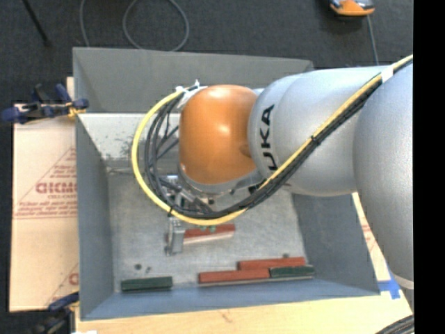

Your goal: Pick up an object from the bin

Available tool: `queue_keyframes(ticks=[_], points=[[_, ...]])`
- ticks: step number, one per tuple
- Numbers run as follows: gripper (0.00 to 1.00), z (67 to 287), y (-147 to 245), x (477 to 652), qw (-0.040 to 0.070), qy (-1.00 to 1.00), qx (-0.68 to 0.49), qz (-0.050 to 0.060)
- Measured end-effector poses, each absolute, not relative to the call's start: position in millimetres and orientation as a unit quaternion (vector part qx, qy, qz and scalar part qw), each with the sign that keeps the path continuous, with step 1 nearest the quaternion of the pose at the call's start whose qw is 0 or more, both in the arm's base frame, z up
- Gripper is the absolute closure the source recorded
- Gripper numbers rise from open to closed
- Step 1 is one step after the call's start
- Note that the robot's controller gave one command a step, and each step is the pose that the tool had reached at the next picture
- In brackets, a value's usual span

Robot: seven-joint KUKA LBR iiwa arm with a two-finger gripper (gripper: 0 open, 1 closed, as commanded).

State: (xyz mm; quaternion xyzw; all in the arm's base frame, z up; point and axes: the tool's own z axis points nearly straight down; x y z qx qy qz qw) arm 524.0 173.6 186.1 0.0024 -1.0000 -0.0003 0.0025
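Five flat bars lie on the floor of the grey metal bin (97, 207). Four of them are strung along the wall nearest the camera. A short dark green bar (146, 282) lies toward the left. A long red bar (233, 276) is near the middle, and a second red bar (272, 263) lies just behind its right end. Another dark green bar (293, 272) sits at the right, close against both red ones.

The fifth, a pale red bar (209, 235), lies apart from the row, nearer the middle of the floor and roughly parallel to it.

The silver KUKA arm (327, 138) reaches in from the right. Its orange cover (215, 134) sits over the centre of the bin, with a loop of yellow and black cables (149, 127) around it. Below the cover the metal pincer (174, 240) hangs low over the floor, at the left end of the pale red bar. Its tip is just beside that end, and whether they touch cannot be told. Whether the pincer is released or clenched cannot be told either, and nothing can be seen gripped in it.

A few small dark specks (139, 268) dot the floor left of the pincer.
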Motion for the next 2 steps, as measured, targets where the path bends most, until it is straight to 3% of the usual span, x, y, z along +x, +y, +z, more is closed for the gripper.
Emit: queue_keyframes(ticks=[1,2], points=[[0.0,68.0,92.1,620.0,-0.002,-0.993,0.122,0.001],[0.0,69.3,92.2,621.7,-0.004,-0.993,0.12,-0.001]])
